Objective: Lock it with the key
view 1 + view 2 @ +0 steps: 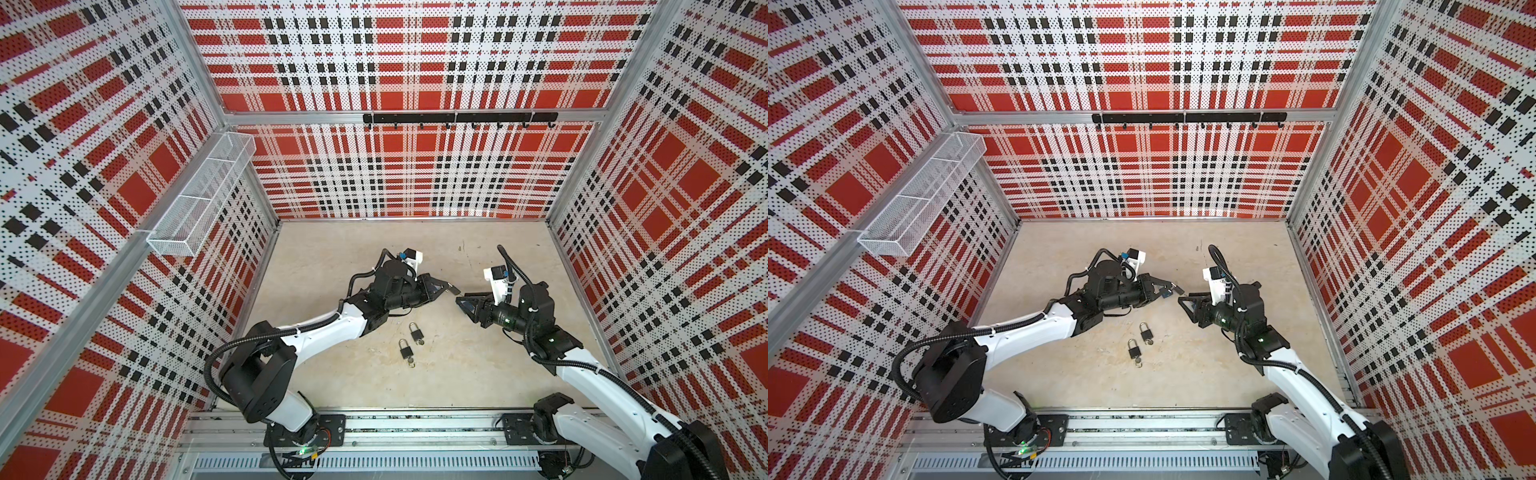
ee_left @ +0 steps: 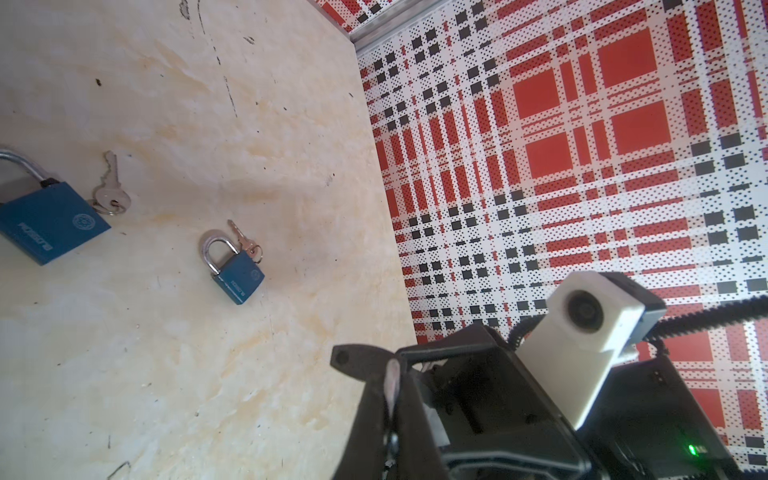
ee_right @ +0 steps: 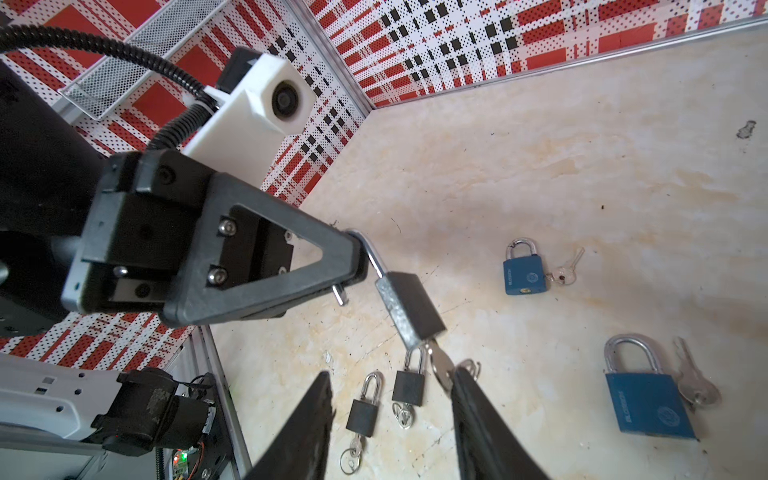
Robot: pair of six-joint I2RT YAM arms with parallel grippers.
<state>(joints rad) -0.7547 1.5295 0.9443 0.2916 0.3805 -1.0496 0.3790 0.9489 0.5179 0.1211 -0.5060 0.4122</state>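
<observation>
— Biggest things first. Where do the arms stand?
— Both reach over the pale table (image 1: 478,374) and meet about its middle. The left gripper (image 3: 353,266) is clenched on the steel shackle (image 3: 374,259) of a dark padlock (image 3: 411,309), which it holds off the table between the two arms. The right gripper (image 3: 392,376) is released: jaws apart, nothing pinched.
— And the key?
— The key (image 3: 441,365) sits in the bottom of that held padlock, with its ring (image 3: 469,368) dangling. Its bow lies just beside one right finger (image 3: 486,428), not between the two.
— Locked yet?
— No. One shackle leg (image 3: 340,296) is out of the body.
— What could go wrong from here?
— My guess is that the lock can pivot, since it hangs by a round bar in a narrow pinch. If the right jaws close off-centre as they now stand, that finger would shove the key sideways and swing the body away instead of gripping the bow. A hard twist might also slide the shackle through the left grip and drop the lock towards the pair of small dark padlocks (image 1: 414,332) lying nearer the robot.
— Any writing?
— The large blue padlock (image 3: 648,409) has white lettering up its face, likely "BLOSSOM", beside a round emblem — not sharp enough to swear by. The small blue padlock (image 3: 524,275) carries the same sort of mark, too small to read. I cannot find either blue one in the top views. The dark locks show nothing legible.
</observation>
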